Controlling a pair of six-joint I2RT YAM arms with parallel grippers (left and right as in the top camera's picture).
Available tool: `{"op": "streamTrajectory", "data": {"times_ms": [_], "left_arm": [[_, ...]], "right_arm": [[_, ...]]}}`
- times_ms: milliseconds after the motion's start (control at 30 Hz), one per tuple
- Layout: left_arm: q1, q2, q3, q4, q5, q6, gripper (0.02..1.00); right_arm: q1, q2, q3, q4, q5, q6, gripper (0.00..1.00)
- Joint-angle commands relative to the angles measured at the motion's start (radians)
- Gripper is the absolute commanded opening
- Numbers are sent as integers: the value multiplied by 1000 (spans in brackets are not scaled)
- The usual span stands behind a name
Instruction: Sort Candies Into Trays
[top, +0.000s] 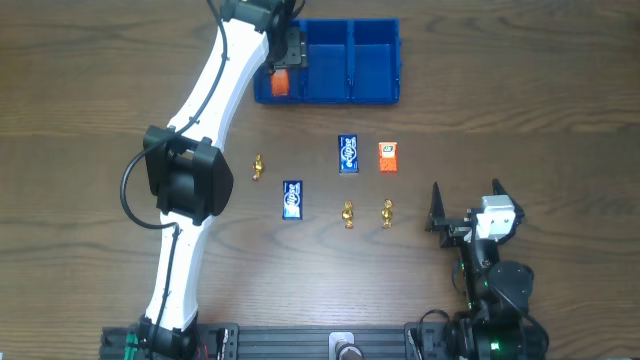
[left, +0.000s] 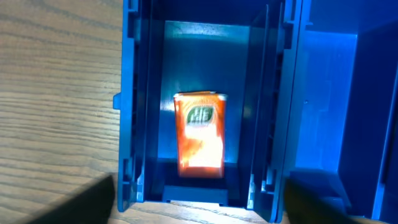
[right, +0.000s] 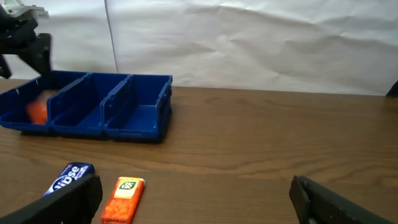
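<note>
Overall, the wooden surface (top: 560, 100) carries a blue three-bay tray (top: 340, 97) at the middle of its far edge. The left hand (top: 288, 47), fingers spread and empty, hangs over the tray's left end bay, where one orange box (left: 200, 134) is dropping in. The right hand (top: 467, 200), likewise spread and empty, sits toward the near right corner. Loose at mid-surface are two blue bars (top: 348, 153) (top: 292, 200), a second orange box (top: 388, 157) and three gold sweets (top: 258, 167) (top: 347, 214) (top: 387, 212).

Judged handling:
- **Boxes:** rigid, light and smooth; pinch across the narrow sides.
- **Bars:** soft-wrapped and slippery; pinch at mid-length.
- **Sweets:** tiny and apt to skid; close squarely on the body.
</note>
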Motion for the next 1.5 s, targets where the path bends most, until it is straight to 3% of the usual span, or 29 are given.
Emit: {"op": "streamTrajectory", "data": {"times_ms": [33, 267, 367, 567, 1000, 1067, 1133, 1167, 1267, 1367, 1500], "left_arm": [[-49, -76, 21, 18, -35, -14, 998], [-420, -89, 19, 14, -87, -288, 1000], [-509, 3, 19, 15, -92, -378, 1000], [-549, 164, 19, 21, -17, -467, 987], [-508, 182, -70, 56, 43, -514, 928], [-508, 182, -82, 58, 48, -514, 838], [-508, 182, -85, 56, 47, -513, 531], [-508, 182, -85, 54, 47, -513, 430], [-510, 182, -85, 54, 47, -514, 329], [-510, 168, -84, 55, 45, -513, 325], [-465, -9, -84, 59, -92, -428, 345]], "right_arm": [[-4, -5, -2, -6, -8, -15, 998], [-4, -5, -2, -6, -8, -15, 998], [-4, -5, -2, -6, -8, -15, 998], [-4, -5, -2, -6, -8, -15, 998], [-4, -5, -2, -6, -8, -15, 998], [-4, -5, -2, -6, -8, -15, 998], [-4, -5, -2, -6, -8, -15, 998], [-4, -5, -3, -6, -8, -15, 996], [-4, -5, -2, -6, -8, -15, 998], [-4, -5, -2, -6, -8, -15, 998], [-4, -5, -2, -6, -8, -15, 998]]}}
